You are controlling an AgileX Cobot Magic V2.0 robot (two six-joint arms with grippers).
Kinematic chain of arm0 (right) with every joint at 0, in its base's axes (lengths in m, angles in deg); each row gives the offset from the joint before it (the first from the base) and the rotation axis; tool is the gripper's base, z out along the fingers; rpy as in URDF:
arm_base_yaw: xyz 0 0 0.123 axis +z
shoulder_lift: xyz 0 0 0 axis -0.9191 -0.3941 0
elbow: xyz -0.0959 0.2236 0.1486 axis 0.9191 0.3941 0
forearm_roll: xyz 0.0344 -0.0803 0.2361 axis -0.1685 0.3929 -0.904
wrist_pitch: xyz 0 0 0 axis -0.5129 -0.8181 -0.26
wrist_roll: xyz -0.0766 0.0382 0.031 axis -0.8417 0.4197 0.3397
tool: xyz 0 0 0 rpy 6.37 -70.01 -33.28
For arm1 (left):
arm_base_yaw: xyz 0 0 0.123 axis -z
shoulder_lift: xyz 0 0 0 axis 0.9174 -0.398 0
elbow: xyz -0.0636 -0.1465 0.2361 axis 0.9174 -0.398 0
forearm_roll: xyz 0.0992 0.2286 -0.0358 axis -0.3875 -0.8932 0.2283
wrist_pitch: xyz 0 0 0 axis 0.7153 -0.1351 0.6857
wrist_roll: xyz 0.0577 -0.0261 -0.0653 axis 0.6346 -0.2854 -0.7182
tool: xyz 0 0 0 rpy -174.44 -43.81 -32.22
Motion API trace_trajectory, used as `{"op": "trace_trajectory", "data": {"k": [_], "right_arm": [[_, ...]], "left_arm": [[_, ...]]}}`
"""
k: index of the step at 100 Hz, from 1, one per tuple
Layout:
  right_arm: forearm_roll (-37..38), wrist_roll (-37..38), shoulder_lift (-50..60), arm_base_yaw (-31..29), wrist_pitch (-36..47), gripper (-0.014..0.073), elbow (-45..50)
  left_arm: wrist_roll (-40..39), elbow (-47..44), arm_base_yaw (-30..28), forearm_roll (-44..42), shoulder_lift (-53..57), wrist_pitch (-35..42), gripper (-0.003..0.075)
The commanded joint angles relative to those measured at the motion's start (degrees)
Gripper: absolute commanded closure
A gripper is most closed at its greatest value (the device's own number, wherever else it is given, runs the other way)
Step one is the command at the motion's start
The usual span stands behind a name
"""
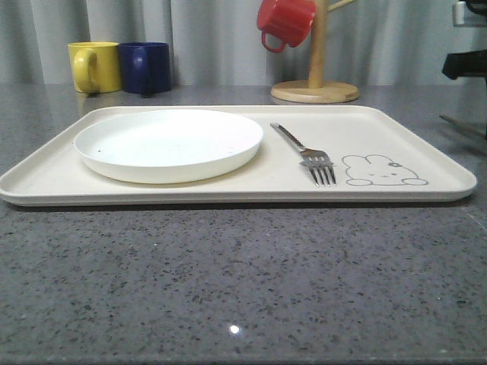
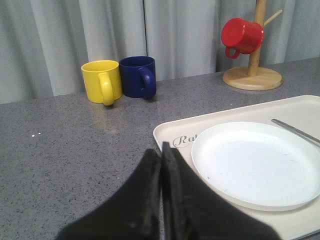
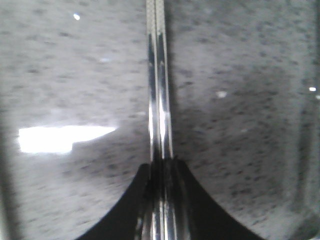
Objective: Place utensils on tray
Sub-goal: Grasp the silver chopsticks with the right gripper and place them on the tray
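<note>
Utensils were partly laid out on the cream tray [image 1: 426, 144], which sat flat on the grey speckled stone counter [image 1: 228, 289]. A rabbit line drawing [image 1: 379, 170] was printed at the tray's right end, and script beginning "Ra" [image 2: 183, 140] could be read at its left corner, the rest hidden by the plate. The white plate [image 1: 169, 143] was set on the tray's left half, and the fork [image 1: 306, 154] lay to its right, beside the rabbit. A wooden mug stand [image 1: 316, 76] with a red mug [image 1: 286, 23] hung on it was placed behind the tray, with a yellow mug [image 1: 94, 66] and a navy mug [image 1: 146, 67] touching at the back left before a grey curtain [image 1: 213, 38]. The left gripper [image 2: 161, 165] was held pressed together, empty, above the counter near the tray's corner. The right gripper [image 3: 162, 167] was clamped on a slim steel utensil handle [image 3: 159, 85] above the counter; which utensil could not be told.
</note>
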Motion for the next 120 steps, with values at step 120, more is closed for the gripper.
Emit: {"op": "trace_trajectory", "data": {"k": [120], "right_arm": [[4.2, 24.1, -1.3, 24.0, 10.0, 0.0491, -4.0]], "left_arm": [[0.0, 1.5, 0.4, 0.2, -0.4, 4.7, 0.0739]]}}
